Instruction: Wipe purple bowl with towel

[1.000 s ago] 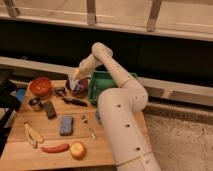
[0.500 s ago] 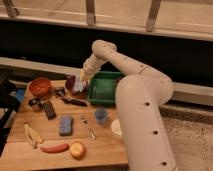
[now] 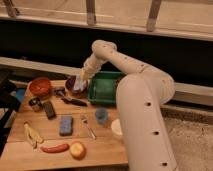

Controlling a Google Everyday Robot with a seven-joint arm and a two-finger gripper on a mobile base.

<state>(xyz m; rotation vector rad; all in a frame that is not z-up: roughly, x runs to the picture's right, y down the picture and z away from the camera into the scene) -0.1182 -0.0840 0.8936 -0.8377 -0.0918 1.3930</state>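
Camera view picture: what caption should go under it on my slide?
Robot gripper over the purple bowl beside a green bin on a wooden table.

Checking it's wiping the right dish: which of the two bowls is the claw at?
The purple bowl, right beside the green bin. The claw is over its rim with the towel. The red bowl sits apart, further left, untouched.

gripper [image 3: 81, 76] over bowl [image 3: 76, 85] — bin [image 3: 105, 87] right
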